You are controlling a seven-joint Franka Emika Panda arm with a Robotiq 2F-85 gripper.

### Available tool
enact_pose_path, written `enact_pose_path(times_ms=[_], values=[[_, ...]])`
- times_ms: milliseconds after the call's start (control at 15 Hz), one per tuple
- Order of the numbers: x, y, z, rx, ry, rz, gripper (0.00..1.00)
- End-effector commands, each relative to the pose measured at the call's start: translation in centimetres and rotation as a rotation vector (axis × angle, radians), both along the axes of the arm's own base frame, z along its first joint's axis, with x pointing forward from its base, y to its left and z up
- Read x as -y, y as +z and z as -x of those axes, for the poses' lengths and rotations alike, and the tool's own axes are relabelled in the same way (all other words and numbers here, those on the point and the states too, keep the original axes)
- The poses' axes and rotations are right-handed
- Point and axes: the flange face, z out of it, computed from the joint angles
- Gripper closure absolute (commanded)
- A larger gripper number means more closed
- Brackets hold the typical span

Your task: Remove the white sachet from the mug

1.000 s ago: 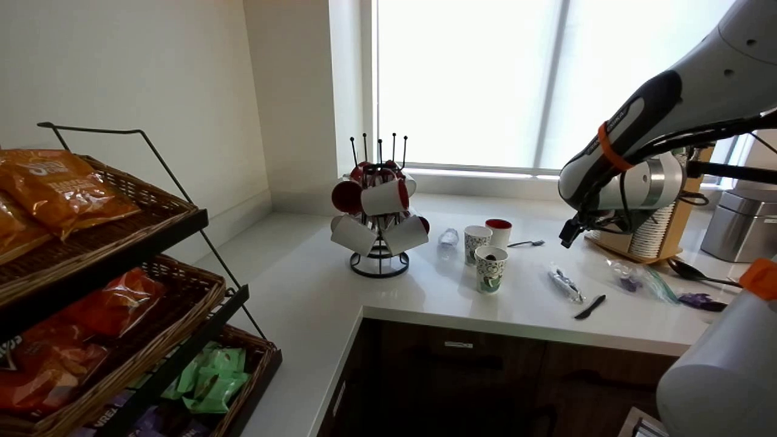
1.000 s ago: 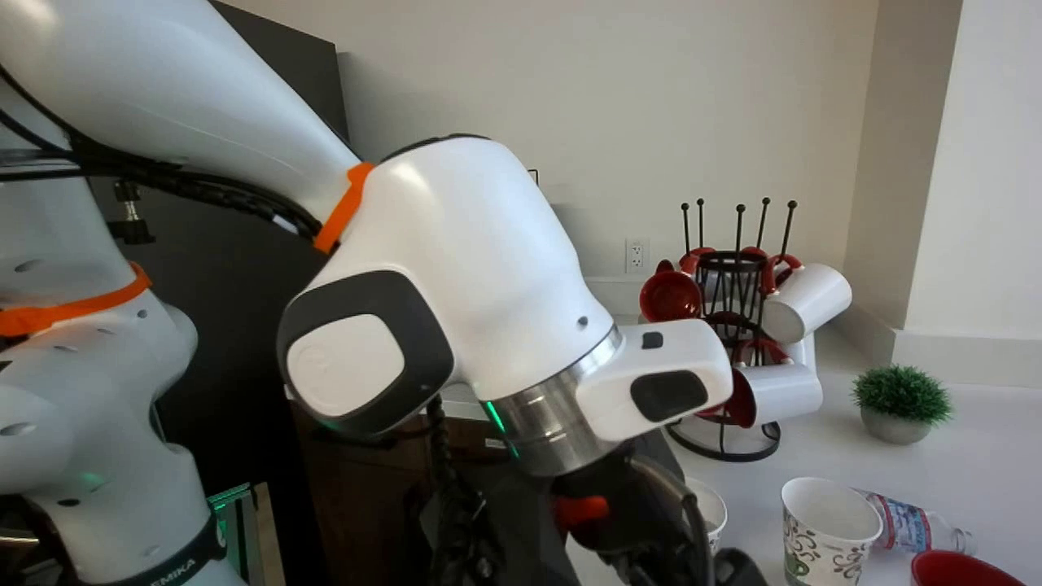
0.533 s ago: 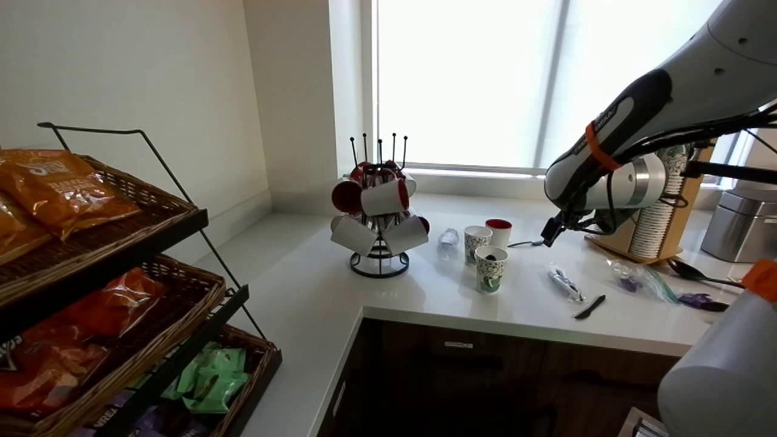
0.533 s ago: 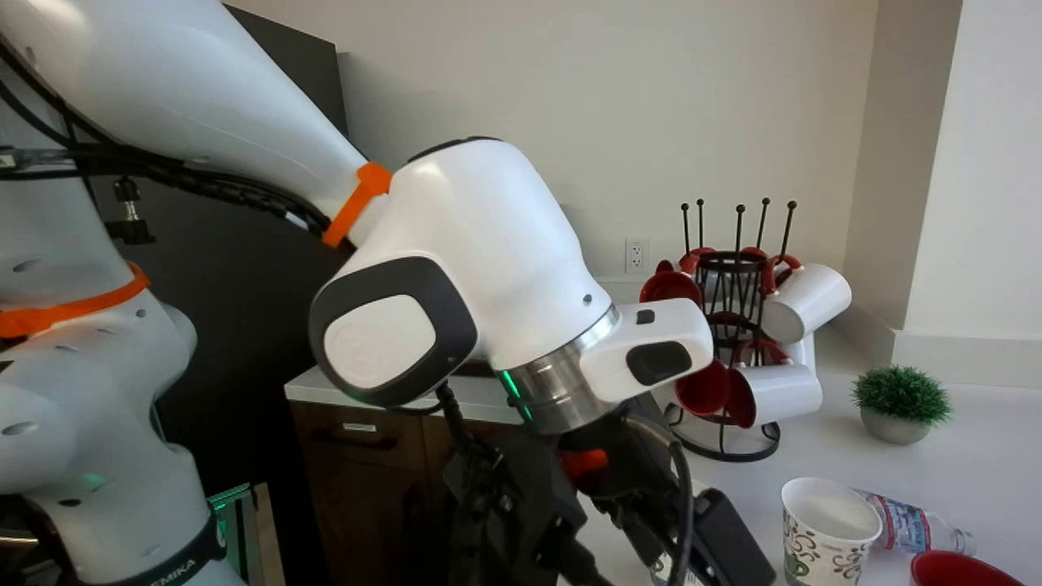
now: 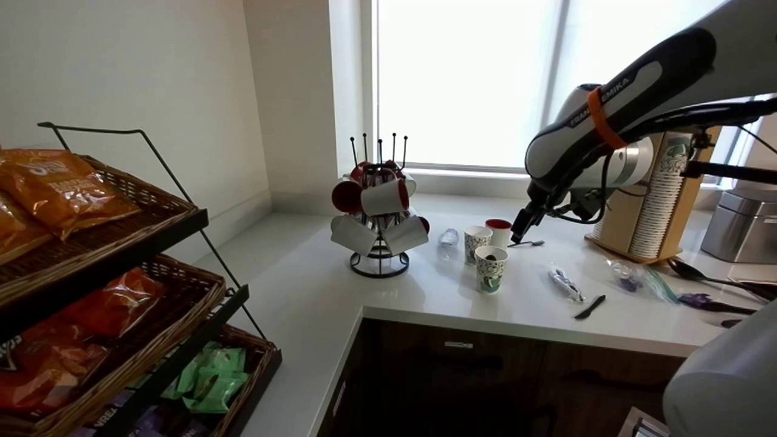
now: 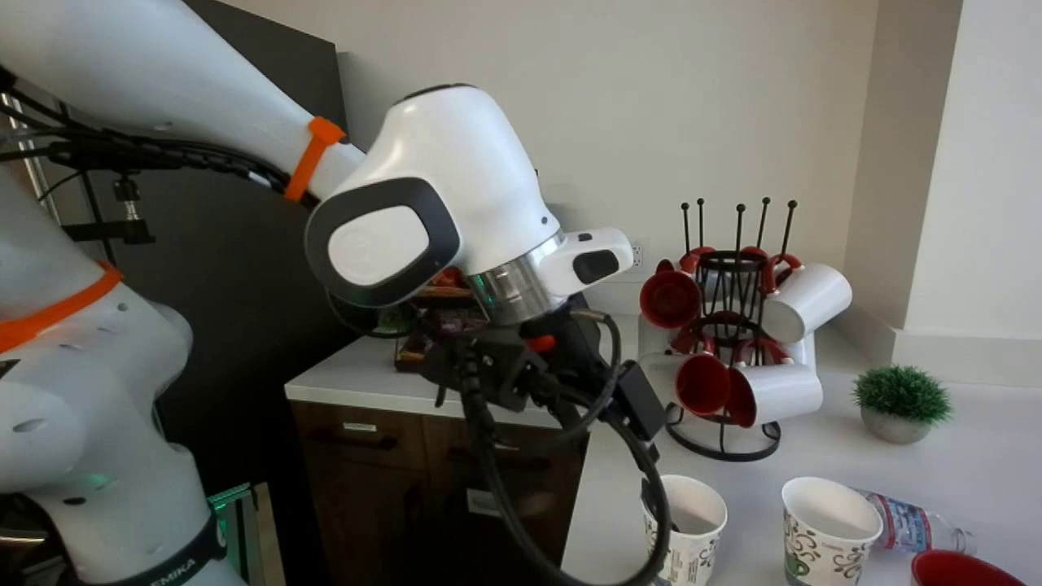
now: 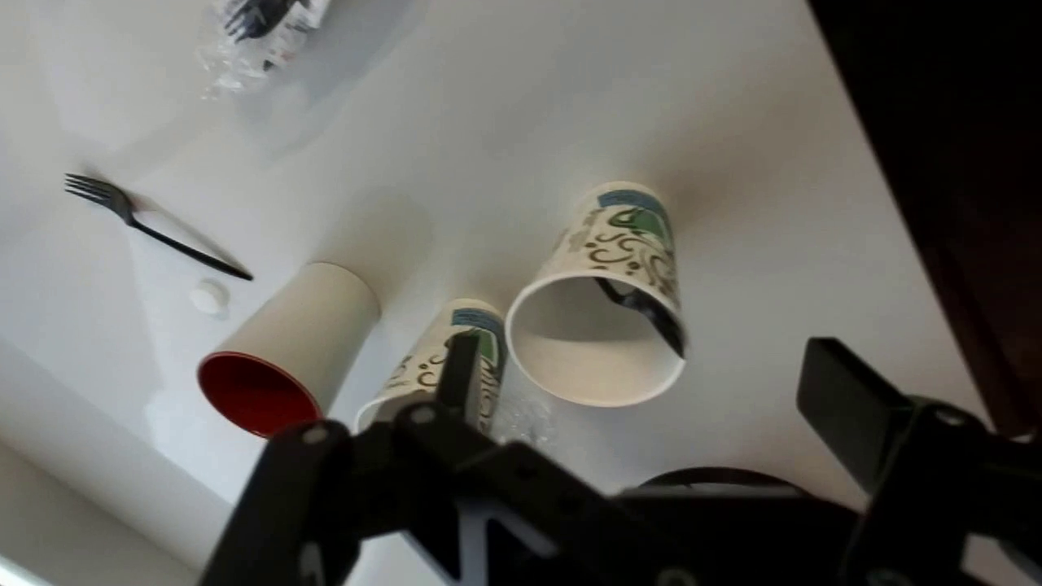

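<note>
Bags of snacks fill wicker baskets at far left in an exterior view, followed along a white counter by a black rack hung with red-and-white mugs. A potted plant right of the rack shows only in an exterior view, which also brings up the printed label of a clear bottle lying on its side. Next stands the mug — a pale cup with a greenish pattern — upright just beside a matching cup, with a red-lined mug close by. The wrist view looks into the mug, where a dark utensil leans along the wall; an exterior view gives only a dark patch there. The white sachet cannot be made out in any view. Farther right, the gripper hangs above the counter, its fingers spread wide and holding nothing, a gap plain in the wrist view alone. Then come a dark fork, a clear wrapper of cutlery, a wooden cup holder and a metal bin.
</note>
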Motion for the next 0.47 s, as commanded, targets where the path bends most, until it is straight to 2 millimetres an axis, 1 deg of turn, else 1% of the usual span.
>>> enact_pose_path(times_ms=[0,133,200,267,400], values=[[-3.9,2.0,1.3,-0.038,0.068,-0.082,0.00],[-5.2,3.0,1.4,-0.068,0.046,-0.096,0.00],[-3.7,2.4,0.5,-0.058,0.053,-0.060,0.00],[-4.2,2.9,0.7,-0.065,0.053,-0.067,0.00],[-4.7,3.4,0.9,-0.059,0.055,-0.068,0.00]])
